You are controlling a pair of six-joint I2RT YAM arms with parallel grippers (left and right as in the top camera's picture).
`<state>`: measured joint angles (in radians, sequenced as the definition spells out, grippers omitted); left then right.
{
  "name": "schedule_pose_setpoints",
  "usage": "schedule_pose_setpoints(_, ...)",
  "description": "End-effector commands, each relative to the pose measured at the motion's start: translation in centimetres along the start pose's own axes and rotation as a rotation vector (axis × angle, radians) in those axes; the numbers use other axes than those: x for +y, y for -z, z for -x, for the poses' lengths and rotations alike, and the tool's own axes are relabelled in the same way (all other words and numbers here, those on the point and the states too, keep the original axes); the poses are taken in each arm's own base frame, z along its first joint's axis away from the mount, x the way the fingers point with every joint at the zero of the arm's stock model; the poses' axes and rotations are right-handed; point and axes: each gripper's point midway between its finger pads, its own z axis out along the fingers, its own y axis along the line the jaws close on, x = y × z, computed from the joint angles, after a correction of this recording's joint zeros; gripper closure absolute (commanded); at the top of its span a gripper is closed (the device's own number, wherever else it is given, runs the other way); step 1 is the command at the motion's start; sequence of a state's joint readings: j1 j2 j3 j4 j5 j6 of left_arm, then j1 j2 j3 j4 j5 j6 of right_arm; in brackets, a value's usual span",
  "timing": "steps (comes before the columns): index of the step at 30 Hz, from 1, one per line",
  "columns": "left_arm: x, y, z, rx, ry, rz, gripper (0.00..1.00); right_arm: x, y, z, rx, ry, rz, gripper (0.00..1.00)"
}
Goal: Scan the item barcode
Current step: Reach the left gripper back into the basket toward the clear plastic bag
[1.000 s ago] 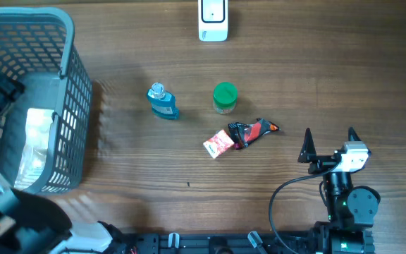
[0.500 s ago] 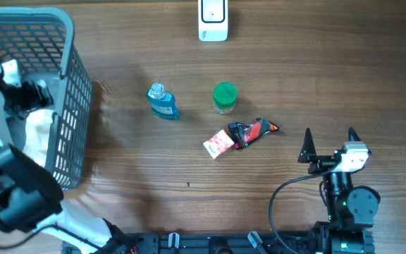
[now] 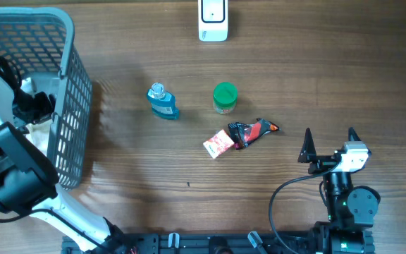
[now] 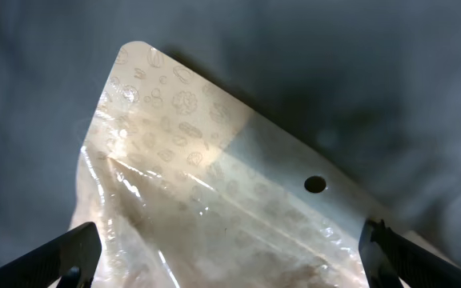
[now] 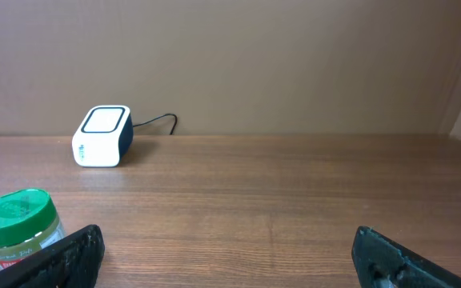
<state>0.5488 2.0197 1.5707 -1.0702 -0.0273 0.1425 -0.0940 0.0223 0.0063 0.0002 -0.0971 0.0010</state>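
A clear, pale plastic pouch (image 4: 214,184) with a round hang hole lies on the floor of the grey basket (image 3: 68,42). My left gripper (image 4: 230,252) hovers just above it, open, its two fingertips standing wide on either side of the pouch and gripping nothing. From overhead, the left gripper (image 3: 32,106) is inside the basket. The white scanner (image 3: 213,20) stands at the table's far edge and also shows as a small scanner (image 5: 102,135) in the right wrist view. My right gripper (image 3: 329,141) rests open near the front right, empty.
On the table lie a blue bottle (image 3: 162,101), a green-lidded jar (image 3: 225,97), a red-and-white packet (image 3: 218,144) and a black-and-red packet (image 3: 254,130). The jar (image 5: 18,228) sits left of the right gripper (image 5: 226,256). The basket's mesh walls surround the left arm.
My left arm has swung into the basket and come down over the pouch, jaws still wide. The right arm and the table items have not moved.
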Motion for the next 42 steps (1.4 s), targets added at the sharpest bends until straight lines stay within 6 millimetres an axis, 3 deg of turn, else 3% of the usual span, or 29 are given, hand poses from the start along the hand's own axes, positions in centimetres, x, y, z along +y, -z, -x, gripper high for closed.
schedule_pose_setpoints(1,-1.6,-0.5,1.1,-0.028,0.202,-0.088,0.0,0.3,0.0,0.1,-0.004,0.008,0.014,0.0)
schedule_pose_setpoints(7,-1.4,-0.5,1.5,-0.029,0.566,-0.094,0.0,0.3,0.0,0.1,-0.004,0.009,0.014,0.0)
schedule_pose_setpoints(12,0.9,-0.5,-1.1,0.034,0.703,0.076,0.0,0.3,0.0,0.1,-0.004,0.009,0.014,0.0)
schedule_pose_setpoints(16,2.2,-0.2,-3.4,0.097,0.701,0.189,0.0,0.3,0.0,0.1,-0.004,0.008,0.014,0.0)
schedule_pose_setpoints(23,1.4,-0.2,-3.6,0.12,0.691,0.146,0.0,0.3,0.0,0.1,-0.004,0.009,0.014,0.0)
schedule_pose_setpoints(27,0.6,0.1,-3.6,0.137,0.505,0.083,0.0,0.3,0.0,0.1,-0.004,0.008,0.014,0.0)
schedule_pose_setpoints(32,-1.6,3.1,-2.2,0.038,0.264,-0.088,0.0,0.3,0.0,0.1,-0.004,0.009,0.014,0.0)
schedule_pose_setpoints(36,-2.5,5.8,-2.6,-0.011,0.175,-0.144,0.0,0.3,0.0,0.1,-0.004,0.009,0.014,0.0)
schedule_pose_setpoints(40,-2.0,8.4,-2.7,-0.083,0.174,-0.128,0.0,0.3,0.0,0.1,-0.004,0.008,0.014,0.0)
schedule_pose_setpoints(42,-0.6,9.7,-2.6,-0.133,0.19,-0.08,0.0,0.3,0.0,0.1,-0.004,0.009,0.014,0.0)
